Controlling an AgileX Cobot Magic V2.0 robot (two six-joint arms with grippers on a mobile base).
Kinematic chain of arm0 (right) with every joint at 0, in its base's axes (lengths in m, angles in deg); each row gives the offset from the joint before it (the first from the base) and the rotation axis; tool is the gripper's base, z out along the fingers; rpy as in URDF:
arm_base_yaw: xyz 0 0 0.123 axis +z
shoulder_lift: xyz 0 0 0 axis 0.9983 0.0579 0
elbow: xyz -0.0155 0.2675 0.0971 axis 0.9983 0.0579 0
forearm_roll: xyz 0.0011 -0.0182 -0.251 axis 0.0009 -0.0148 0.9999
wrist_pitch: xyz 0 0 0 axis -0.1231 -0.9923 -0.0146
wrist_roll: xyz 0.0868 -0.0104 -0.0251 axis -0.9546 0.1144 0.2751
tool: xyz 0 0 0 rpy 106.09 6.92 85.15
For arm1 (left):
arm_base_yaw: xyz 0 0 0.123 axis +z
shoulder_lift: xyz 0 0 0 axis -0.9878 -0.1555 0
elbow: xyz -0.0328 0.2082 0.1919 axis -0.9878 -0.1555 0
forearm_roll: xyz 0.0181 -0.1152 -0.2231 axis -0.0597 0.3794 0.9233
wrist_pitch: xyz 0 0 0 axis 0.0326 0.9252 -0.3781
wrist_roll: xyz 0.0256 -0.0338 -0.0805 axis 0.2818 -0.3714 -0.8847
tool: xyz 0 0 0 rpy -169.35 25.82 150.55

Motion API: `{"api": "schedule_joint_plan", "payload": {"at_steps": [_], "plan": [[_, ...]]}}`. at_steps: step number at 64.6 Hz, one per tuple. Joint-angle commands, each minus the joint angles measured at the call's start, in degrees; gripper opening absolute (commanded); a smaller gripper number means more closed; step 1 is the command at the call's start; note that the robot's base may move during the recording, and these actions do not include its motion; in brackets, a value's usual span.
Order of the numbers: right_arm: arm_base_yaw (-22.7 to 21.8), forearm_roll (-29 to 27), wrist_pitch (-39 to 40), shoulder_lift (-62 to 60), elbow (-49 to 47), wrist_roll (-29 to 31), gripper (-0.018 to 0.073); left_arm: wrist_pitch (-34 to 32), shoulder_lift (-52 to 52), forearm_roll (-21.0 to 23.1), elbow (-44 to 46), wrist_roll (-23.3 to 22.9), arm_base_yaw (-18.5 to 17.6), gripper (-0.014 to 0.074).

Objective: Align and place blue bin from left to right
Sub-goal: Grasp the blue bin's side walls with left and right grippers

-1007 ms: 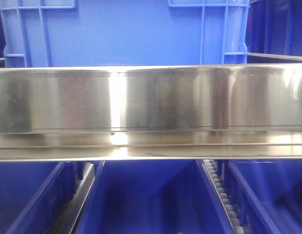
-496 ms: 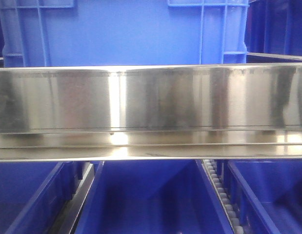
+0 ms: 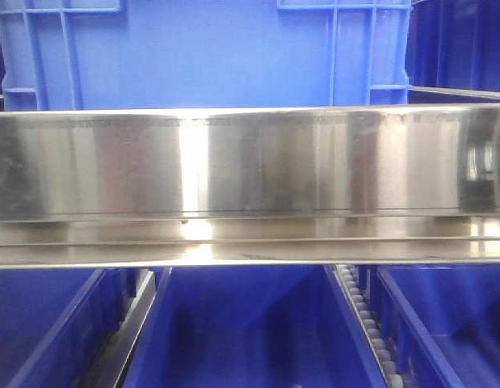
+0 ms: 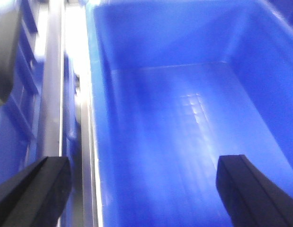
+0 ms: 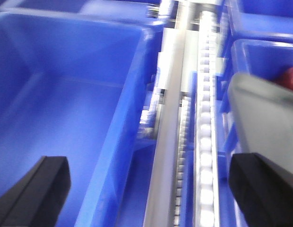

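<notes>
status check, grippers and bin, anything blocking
Left gripper open, astride left wall of blue bin. Right gripper open, astride its right wall and roller rail. Bin empty, not gripped. Neighbour bins close either side.

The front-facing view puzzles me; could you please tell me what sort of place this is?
Probably a warehouse or factory storage rack: a blue bin flanked by matching bins, a stainless steel beam across the front, and a roller track between bins.
</notes>
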State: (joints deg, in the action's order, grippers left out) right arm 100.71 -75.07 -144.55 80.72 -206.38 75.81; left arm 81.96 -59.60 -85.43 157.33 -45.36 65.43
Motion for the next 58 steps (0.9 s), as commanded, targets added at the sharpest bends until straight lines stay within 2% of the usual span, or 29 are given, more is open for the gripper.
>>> {"api": "schedule_joint_plan", "payload": {"at_steps": [1, 5, 13, 37, 58], "plan": [[2.95, 3.02, 0.41, 3.48, -2.43, -2.01, 0.057, 0.77, -1.92, 1.14, 0.57, 0.76, 1.26, 0.0519], [4.12, 5.34, 0.41, 5.39, -3.1, -3.48, 0.057, 0.96, -3.23, 0.95, 0.57, 2.05, 1.14, 0.0519], [4.15, 5.18, 0.41, 8.92, -3.47, -5.33, 0.057, 0.96, -6.04, -0.25, 0.67, 2.46, 1.03, 0.0519], [-0.35, -1.49, 0.41, 13.89, -3.47, -6.03, 0.057, 0.96, -11.49, -0.99, 0.66, 3.1, 1.03, 0.0519], [-0.2, -2.98, 0.41, 17.88, -3.47, -5.39, 0.057, 0.96, -14.43, -0.99, 0.66, 3.1, 1.03, 0.0519]]}}
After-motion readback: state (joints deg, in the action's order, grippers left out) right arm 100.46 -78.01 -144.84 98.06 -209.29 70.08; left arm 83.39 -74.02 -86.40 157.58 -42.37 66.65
